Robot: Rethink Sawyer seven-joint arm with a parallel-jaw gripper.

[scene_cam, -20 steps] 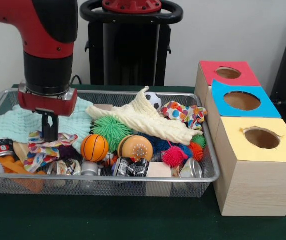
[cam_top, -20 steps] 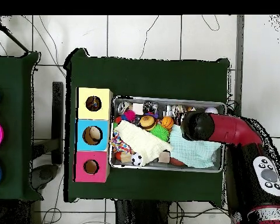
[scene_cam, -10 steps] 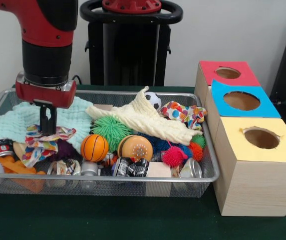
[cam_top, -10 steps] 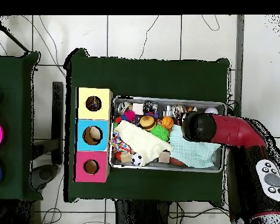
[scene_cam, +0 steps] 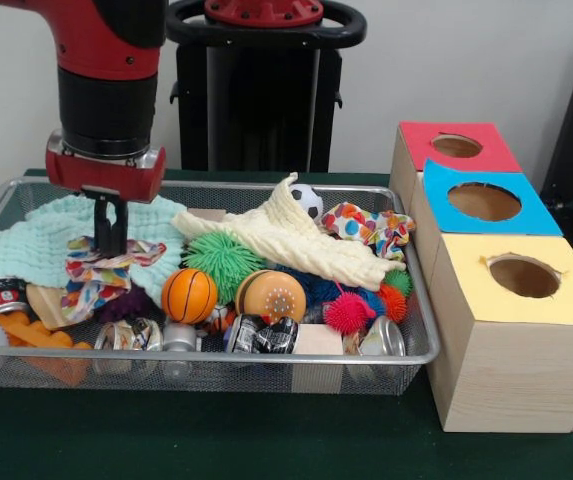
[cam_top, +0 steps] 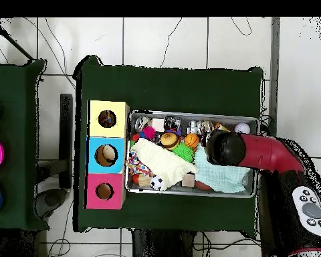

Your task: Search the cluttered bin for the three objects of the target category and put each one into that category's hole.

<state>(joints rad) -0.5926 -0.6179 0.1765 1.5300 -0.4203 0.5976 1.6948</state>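
Multicoloured patterned fabric scrap [scene_cam: 101, 272], crumpled, lifted slightly at its top where the black claw [scene_cam: 110, 243] pinches it, rest draping onto clutter at the left of the wire mesh bin [scene_cam: 216, 366], just beside the pale mint knitted cloth [scene_cam: 36, 240]. A second multicoloured dotted fabric scrap [scene_cam: 369, 228] lies bunched at the bin's right rear, against the cream knitted cloth [scene_cam: 296, 240]. Wooden box with three holes: red-topped hole [scene_cam: 456, 146], blue-topped hole [scene_cam: 484, 201], yellow-topped hole [scene_cam: 523, 276].

Gripper [scene_cam: 110, 243] hidden under the arm's own bulk in the overhead view; tips buried in the patterned cloth [scene_cam: 104, 275] from the front. Upper arm cut off at the top edge. Cans [scene_cam: 262, 334] along the bin's [scene_cam: 266, 357] near wall too small to read.
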